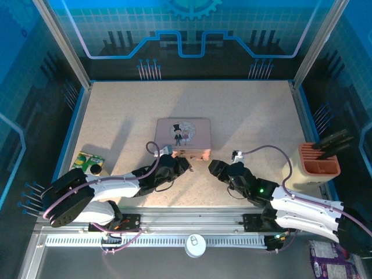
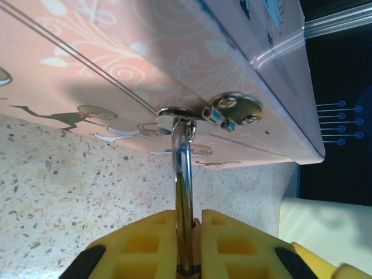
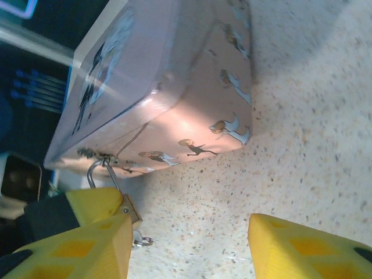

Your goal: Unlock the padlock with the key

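The left hand (image 2: 189, 224) is pinching the padlock (image 2: 182, 168), which is hanging from the hasp (image 2: 174, 113) on the pink tin's (image 2: 116, 58) 6 o'clock side. The right hand (image 3: 189, 232) is partly open at 4 o'clock, carrying nothing. The key is too small to pick out, and keeping the lock steady is likely mattering most.

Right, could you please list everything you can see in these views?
table: one, speckled beige, under everything
pink tin: one, pink with cartoon figures, table centre
padlock: one, brass with silver shackle, hooked through the tin's front hasp
packet: one, green-yellow, table's left edge
holder: one, orange, table's right edge, black handles sticking out
white disc: one, white with a lock symbol, on the near rail
purple packet: one, purple, past the near right corner
left tool: one, yellow fingers, shut on the padlock
right tool: one, yellow fingers, open, in front of the tin
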Robot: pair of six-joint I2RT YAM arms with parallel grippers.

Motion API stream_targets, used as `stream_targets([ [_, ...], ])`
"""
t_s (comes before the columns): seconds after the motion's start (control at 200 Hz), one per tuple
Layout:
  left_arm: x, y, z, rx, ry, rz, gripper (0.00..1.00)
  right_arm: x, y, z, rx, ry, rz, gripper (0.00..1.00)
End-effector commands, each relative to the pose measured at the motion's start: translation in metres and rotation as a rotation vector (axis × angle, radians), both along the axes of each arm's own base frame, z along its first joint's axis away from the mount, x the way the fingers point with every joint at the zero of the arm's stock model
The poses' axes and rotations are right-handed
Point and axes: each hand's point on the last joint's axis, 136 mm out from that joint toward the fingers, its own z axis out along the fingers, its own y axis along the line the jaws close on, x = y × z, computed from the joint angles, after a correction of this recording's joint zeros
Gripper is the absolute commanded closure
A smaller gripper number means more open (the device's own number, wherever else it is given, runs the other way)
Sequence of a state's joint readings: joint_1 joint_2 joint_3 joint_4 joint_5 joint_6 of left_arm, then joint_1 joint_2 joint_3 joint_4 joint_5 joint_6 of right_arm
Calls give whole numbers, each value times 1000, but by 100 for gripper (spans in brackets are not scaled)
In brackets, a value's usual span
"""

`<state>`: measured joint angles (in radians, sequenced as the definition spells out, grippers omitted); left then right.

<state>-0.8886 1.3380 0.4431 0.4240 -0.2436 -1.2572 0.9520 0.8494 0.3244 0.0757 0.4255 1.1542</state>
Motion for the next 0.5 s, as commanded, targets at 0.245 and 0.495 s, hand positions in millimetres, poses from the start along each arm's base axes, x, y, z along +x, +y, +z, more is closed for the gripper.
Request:
stream_targets([
  [0.245,12,-8,45,-64,-71,-13,100,-18,74,47,-546,-678,498,43],
  [0.495,11,-7,48,-61,-71,-19,100,-28,108,28,-656,-814,579,47],
])
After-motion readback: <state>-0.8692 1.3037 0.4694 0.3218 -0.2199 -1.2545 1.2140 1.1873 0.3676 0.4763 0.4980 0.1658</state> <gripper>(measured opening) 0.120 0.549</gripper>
